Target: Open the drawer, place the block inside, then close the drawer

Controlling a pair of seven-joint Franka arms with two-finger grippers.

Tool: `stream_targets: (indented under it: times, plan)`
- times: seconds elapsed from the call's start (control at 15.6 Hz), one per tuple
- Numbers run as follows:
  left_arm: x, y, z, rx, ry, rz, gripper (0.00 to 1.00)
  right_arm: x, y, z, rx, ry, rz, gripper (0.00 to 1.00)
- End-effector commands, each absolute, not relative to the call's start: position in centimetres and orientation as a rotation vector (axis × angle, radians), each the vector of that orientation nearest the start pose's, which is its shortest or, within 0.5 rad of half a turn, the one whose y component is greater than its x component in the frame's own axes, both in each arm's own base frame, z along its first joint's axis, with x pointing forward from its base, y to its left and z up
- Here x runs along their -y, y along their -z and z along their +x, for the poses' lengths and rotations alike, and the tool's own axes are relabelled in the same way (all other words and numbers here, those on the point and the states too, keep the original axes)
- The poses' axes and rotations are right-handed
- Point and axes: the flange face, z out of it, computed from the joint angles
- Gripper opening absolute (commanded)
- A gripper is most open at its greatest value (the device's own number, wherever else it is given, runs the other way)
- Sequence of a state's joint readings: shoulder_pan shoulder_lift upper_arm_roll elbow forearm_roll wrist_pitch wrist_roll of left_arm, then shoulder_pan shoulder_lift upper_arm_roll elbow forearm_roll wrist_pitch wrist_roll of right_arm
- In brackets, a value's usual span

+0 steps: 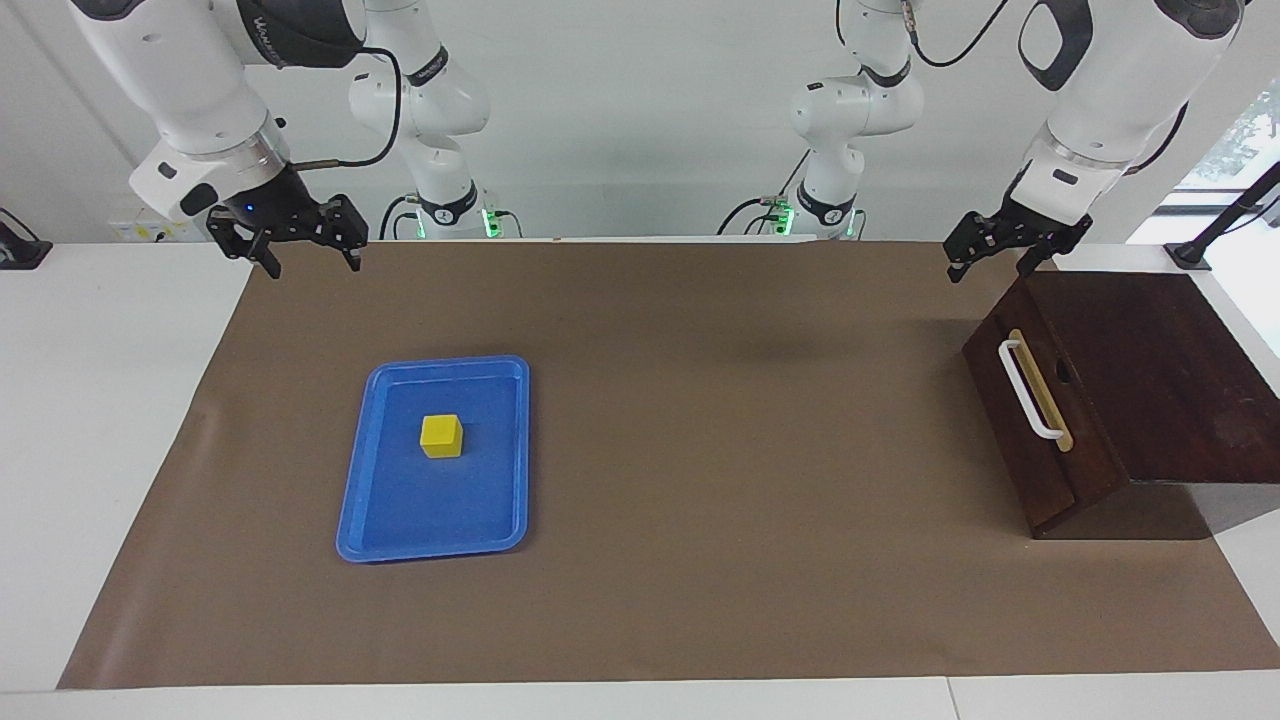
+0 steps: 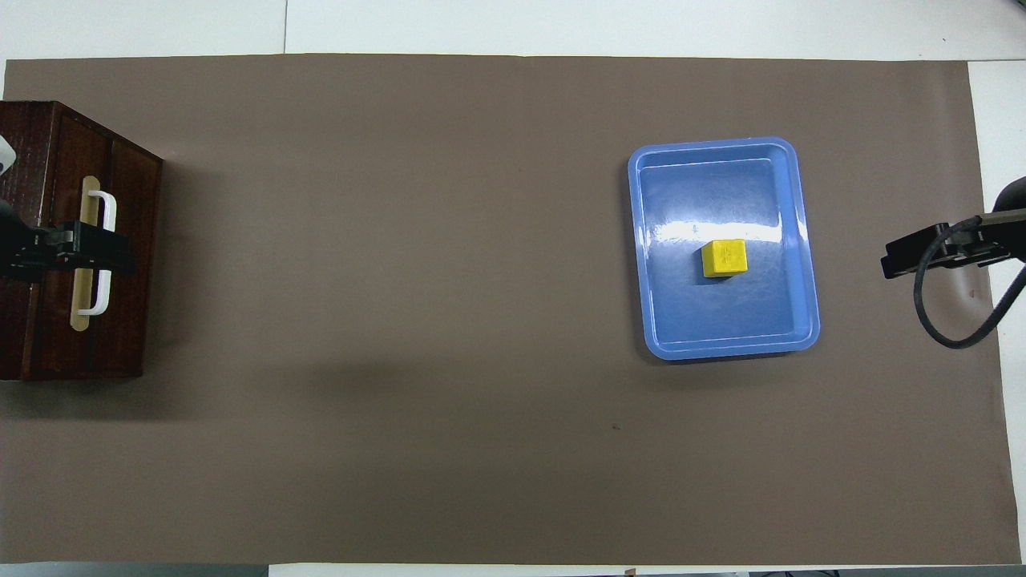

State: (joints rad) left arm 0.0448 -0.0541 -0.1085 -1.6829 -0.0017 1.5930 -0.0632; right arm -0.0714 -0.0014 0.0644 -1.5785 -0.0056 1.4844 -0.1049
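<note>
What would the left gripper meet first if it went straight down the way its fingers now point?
Probably the dark wooden box. The left gripper, open and empty, hangs above the box's drawer side, fingers pointing down. In the overhead view it covers the white handle of the shut drawer, but depth is unclear, so it might only reach the brown mat.

A blue plastic tray lies flat on the brown table mat, toward the right arm's end of that mat.
</note>
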Motion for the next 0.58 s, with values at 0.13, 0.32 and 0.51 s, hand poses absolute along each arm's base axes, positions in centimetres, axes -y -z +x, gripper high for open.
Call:
stream_targets:
  times: [0.13, 0.32, 0.51]
  plan:
    - [3.4, -60.3, 52.7, -0.013, -0.025, -3.141, 1.00, 0.9, -61.7, 54.3, 0.120, -0.121, -3.165, 1.00]
    - [3.8, -60.3, 52.8, -0.029, -0.010, -3.140, 1.00, 1.1, -61.7, 54.4, 0.125, -0.117, -3.163, 1.00]
    - [5.5, -58.2, 53.3, -0.110, 0.084, -3.054, 1.00, 1.3, -62.0, 54.9, 0.129, -0.047, -3.171, 1.00]
